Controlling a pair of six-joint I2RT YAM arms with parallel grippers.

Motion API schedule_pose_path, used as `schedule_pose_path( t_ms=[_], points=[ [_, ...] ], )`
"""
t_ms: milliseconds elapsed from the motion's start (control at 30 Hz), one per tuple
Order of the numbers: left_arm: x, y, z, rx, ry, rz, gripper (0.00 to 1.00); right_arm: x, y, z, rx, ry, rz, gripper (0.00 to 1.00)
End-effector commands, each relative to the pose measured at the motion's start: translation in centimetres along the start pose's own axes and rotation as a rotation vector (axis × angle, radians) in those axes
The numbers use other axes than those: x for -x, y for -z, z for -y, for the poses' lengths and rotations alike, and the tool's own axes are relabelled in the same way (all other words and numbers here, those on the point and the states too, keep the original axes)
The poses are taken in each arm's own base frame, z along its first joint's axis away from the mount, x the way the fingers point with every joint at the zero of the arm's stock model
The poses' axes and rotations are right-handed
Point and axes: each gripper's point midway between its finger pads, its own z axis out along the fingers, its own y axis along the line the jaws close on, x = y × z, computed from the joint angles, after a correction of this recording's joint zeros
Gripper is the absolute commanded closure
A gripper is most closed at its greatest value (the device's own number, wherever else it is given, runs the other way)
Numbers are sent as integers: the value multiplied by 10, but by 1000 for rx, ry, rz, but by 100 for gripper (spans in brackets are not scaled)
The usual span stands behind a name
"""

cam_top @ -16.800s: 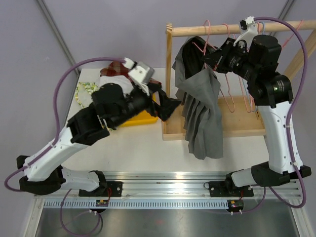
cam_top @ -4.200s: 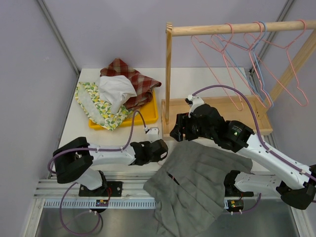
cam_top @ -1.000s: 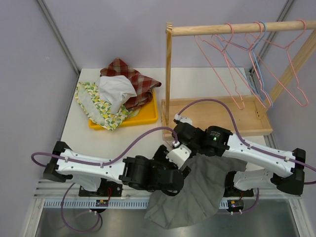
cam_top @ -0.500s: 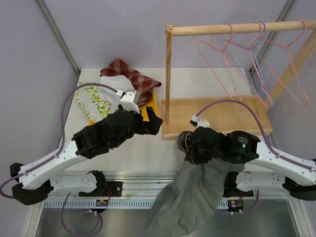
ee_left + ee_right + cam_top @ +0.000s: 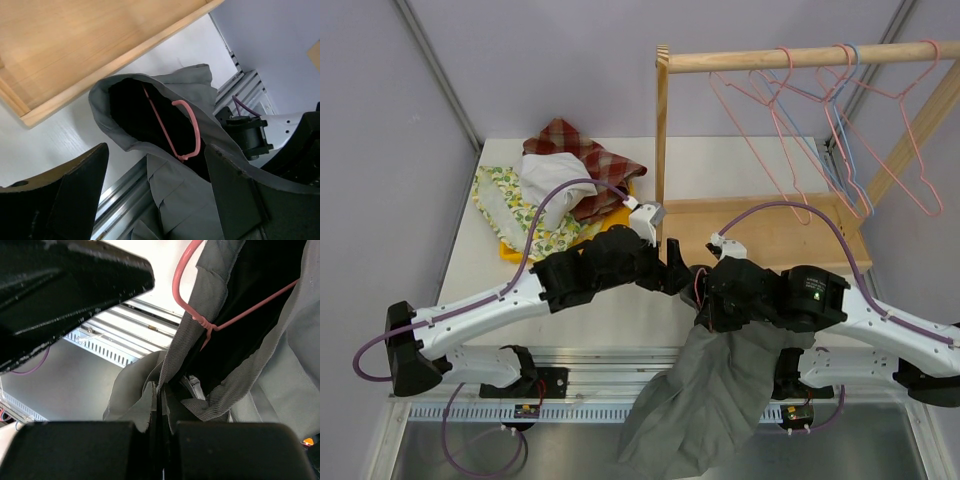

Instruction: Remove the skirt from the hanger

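Note:
The grey skirt [image 5: 705, 395] hangs from my right gripper [image 5: 704, 300] over the table's front edge. That gripper [image 5: 162, 415] is shut on a fold of the skirt's [image 5: 197, 305] waistband. The pink hanger [image 5: 204, 324] still sits inside the waist opening, its hook showing against the dark inside. My left gripper [image 5: 672, 268] is just left of the right one, above the table. It [image 5: 157, 200] is open, nothing held, its jaws astride the view of the skirt [image 5: 185, 185] and the hanger [image 5: 196, 132], not touching either.
A wooden rack base [image 5: 760, 235] lies behind both grippers, with an upright post [image 5: 661, 150] and a rail [image 5: 790, 58] carrying several bare hangers. A yellow tray [image 5: 515, 252] with a pile of clothes [image 5: 560, 175] sits at the back left. Metal rails [image 5: 620, 380] run along the front edge.
My left arm has swung from the tray side to the right, up to the skirt's waist; its jaws stay open. The right gripper keeps its hold and has come down from the rack to the table's front edge.

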Motion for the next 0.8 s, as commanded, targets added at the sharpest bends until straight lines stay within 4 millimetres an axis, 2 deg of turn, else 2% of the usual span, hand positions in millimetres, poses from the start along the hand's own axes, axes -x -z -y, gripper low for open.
schedule_pose_path(
  t_ms=[0, 67, 200, 333, 467, 667, 733, 767],
  points=[
    [12, 3, 28, -128, 20, 44, 20, 12, 3, -5, 22, -15, 65, 100],
    [5, -1, 30, -151, 27, 24, 20, 14, 3, -8, 26, -11, 71, 100],
    [4, -6, 40, -189, 37, 25, 23, 17, 3, -10, 26, -6, 79, 100],
    [-1, -15, 45, -191, 27, 4, 34, 18, 3, -10, 28, -6, 82, 100],
    [-7, -25, 50, -200, 21, -12, 52, 18, 6, -9, 31, -17, 89, 100],
    [-14, -36, 47, -171, 5, -29, 60, 19, 10, -8, 38, -24, 97, 100],
    [-14, -38, 48, -177, 2, -27, 73, 19, 10, -8, 38, -24, 99, 100],
    [-14, -40, 48, -172, 2, -25, 84, 19, 10, -8, 44, -27, 101, 100]
  ],
)
